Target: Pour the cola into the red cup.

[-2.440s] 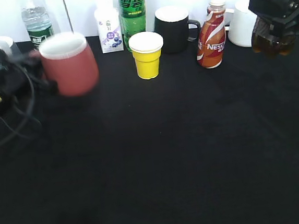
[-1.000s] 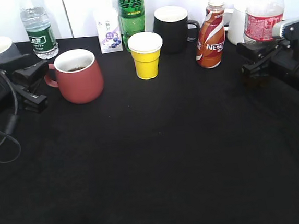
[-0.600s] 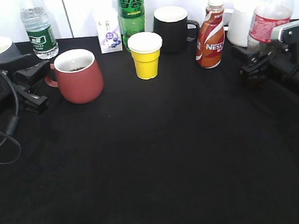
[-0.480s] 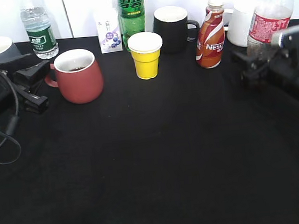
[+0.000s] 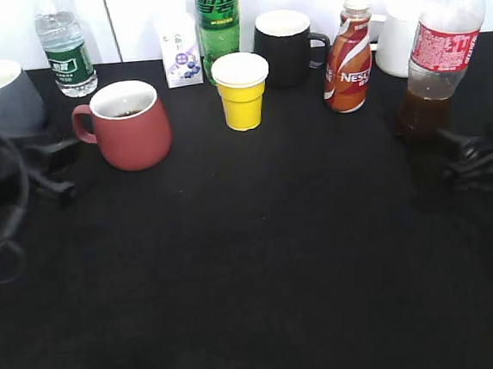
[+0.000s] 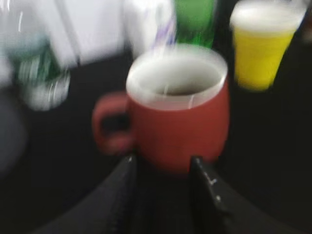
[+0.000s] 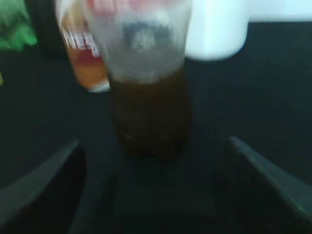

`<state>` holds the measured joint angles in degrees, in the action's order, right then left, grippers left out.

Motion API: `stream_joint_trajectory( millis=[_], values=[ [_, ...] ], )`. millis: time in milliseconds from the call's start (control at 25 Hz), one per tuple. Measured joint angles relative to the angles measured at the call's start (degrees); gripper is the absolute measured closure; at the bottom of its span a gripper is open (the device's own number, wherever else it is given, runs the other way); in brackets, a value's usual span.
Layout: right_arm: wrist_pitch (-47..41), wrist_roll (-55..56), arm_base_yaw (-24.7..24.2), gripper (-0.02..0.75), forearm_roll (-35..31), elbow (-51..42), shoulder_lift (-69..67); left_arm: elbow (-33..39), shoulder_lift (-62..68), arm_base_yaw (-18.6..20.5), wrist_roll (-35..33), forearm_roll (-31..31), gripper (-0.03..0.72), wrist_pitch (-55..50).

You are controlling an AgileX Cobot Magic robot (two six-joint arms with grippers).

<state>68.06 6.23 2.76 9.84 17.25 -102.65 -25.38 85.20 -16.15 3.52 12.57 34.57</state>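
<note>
**A:** Cola (image 5: 442, 46) is standing upright at the right edge of the exterior frame, long axis vertical, dark liquid only in its lower part. Your right gripper (image 5: 477, 154) is sitting just below it in the picture, fingers spread wide and holding nothing.

**B:** And the red cup (image 5: 127, 123)?

**A:** It's resting at left centre, handle pointing left, with a little dark liquid showing inside. Your left gripper (image 5: 51, 167) is lying to its lower left, fingers apart, clear of the handle in the exterior view.

**B:** So which arm is nearer the bottle?

**A:** Your right one, clearly; the bottle and cup are standing well apart. Judging by the liquid in the cup, you're probably looking at a finished pour.
</note>
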Motion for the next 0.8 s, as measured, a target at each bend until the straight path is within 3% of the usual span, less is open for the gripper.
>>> stream_joint_trajectory(
  millis=[80, 160, 200, 240, 360, 440, 520, 640, 720, 800],
  values=[
    [-14.4, 2.7, 0.0, 0.086, 0.0, 1.6, 9.6, -4.9, -8.4, 0.0, 1.5, -1.6, 0.407, -20.4],
    [-29.9, 5.1, 0.0, 0.104, 0.0, 6.9, 16.6, -9.8, -14.6, 0.0, 1.6, -8.0, 0.407, -36.8],
    [-39.1, 6.5, 0.0, 0.115, 0.0, 9.9, 19.5, -11.8, -18.1, 0.0, 1.7, -10.7, 0.407, -44.6],
    [-42.7, 7.1, 0.1, 0.121, 0.0, 11.2, 21.1, -12.6, -19.6, 0.0, 1.7, -11.8, 0.407, -48.6],
    [-65.4, 8.1, 5.2, 0.144, 0.2, 15.6, 35.5, -15.3, -33.5, 0.0, 1.8, -16.8, 0.407, -69.6],
    [-75.1, 8.1, 9.3, 0.145, -0.2, 15.8, 43.3, -15.5, -44.9, 0.0, 1.8, -16.8, 0.407, -77.4],
    [-92.1, 8.1, 14.2, 0.147, -2.9, 15.8, 58.9, -15.5, -53.6, 0.0, 1.8, -15.4, 0.407, -85.4],
    [-111.6, 8.2, 15.2, 0.150, -4.4, 15.8, 77.1, -15.5, -65.0, 0.0, 1.8, -11.6, 0.407, -96.8],
    [-123.6, 8.2, 15.2, 0.150, -4.5, 15.8, 87.2, -14.3, -71.3, 0.0, 1.6, -9.2, 0.407, -98.2],
    [-129.7, 8.2, 15.2, 0.150, -3.9, 15.3, 92.7, -10.0, -76.4, 0.0, 0.6, -9.1, 0.407, -98.5]
  ],
)
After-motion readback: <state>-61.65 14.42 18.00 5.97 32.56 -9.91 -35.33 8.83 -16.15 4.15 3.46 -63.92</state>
